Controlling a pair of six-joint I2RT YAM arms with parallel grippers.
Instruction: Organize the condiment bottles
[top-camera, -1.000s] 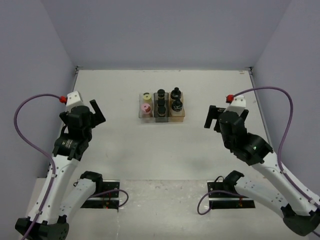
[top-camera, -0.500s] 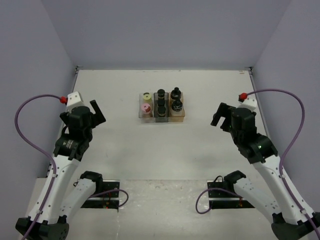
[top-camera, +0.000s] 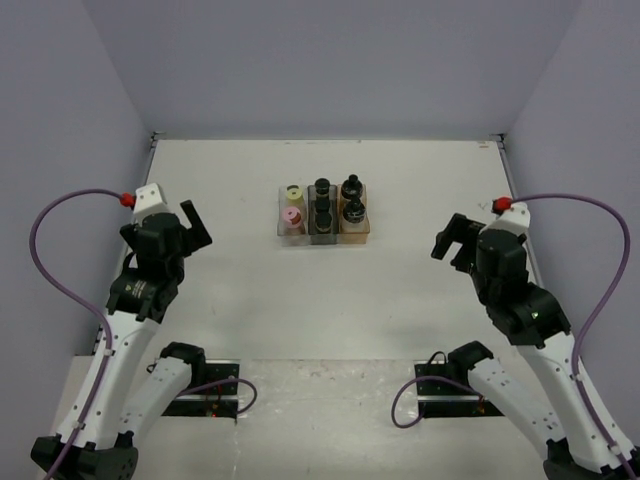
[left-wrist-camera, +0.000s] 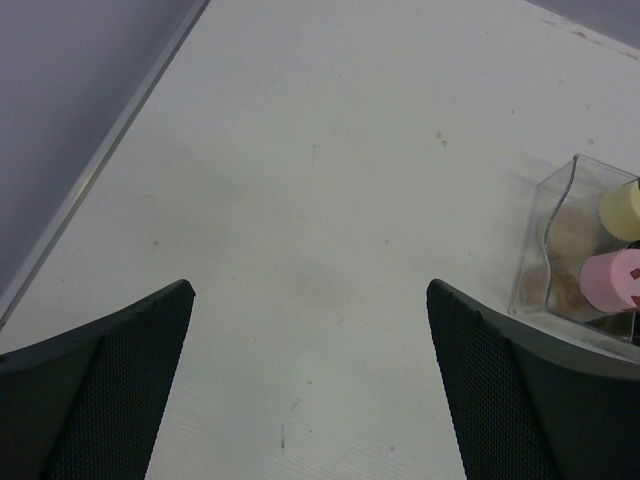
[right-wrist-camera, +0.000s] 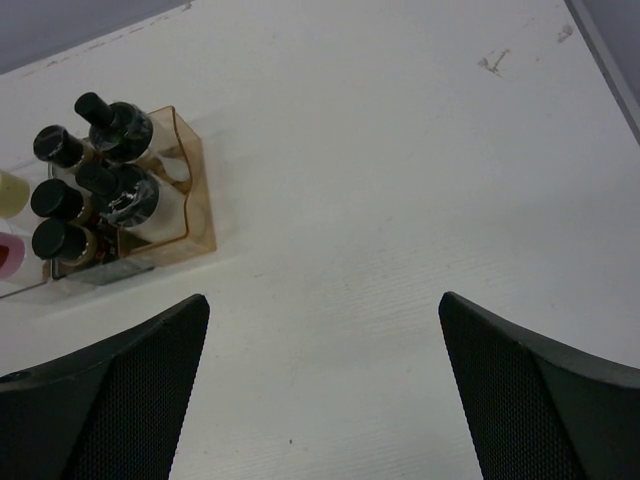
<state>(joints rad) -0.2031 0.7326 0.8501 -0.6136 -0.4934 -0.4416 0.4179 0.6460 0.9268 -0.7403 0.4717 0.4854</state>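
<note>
The condiment bottles stand in a three-part tray (top-camera: 322, 238) at the table's middle back. The yellow-green-capped bottle (top-camera: 293, 193) and the pink-capped bottle (top-camera: 291, 217) are in the clear left part. Three black-capped bottles (top-camera: 322, 208) fill the grey middle part, two black-capped bottles (top-camera: 351, 199) the tan right part. My left gripper (top-camera: 193, 226) is open and empty, left of the tray. My right gripper (top-camera: 448, 240) is open and empty, right of it. The tray (right-wrist-camera: 195, 240) shows at the left of the right wrist view, the pink cap (left-wrist-camera: 612, 281) at the right edge of the left wrist view.
The white table (top-camera: 400, 190) is walled in grey at the back and both sides. A raised edge strip (left-wrist-camera: 100, 165) runs along its left side. Both arm bases (top-camera: 200, 385) sit at the near edge.
My right gripper has drawn back to the right and towards the near edge, away from the tray. The left arm and the bottles have not moved.
</note>
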